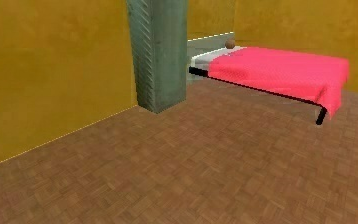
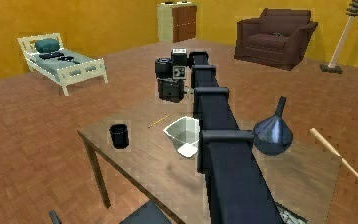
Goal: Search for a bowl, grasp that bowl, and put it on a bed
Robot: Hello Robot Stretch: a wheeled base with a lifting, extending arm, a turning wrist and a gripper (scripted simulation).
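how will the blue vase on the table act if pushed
The blue vase has a wide belly low down, so it probably resists tipping unless pushed at its thin neck. Its sheen hints it may be slippery and breakable.

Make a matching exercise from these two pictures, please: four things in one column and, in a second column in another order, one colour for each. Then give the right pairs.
Things
1. bed in the forward view
2. armchair
3. mug on the table
4. vase on the table

Colours
A. black
B. blue-grey
C. pink
D. brown

Right pairs: 1-C, 2-D, 3-A, 4-B.
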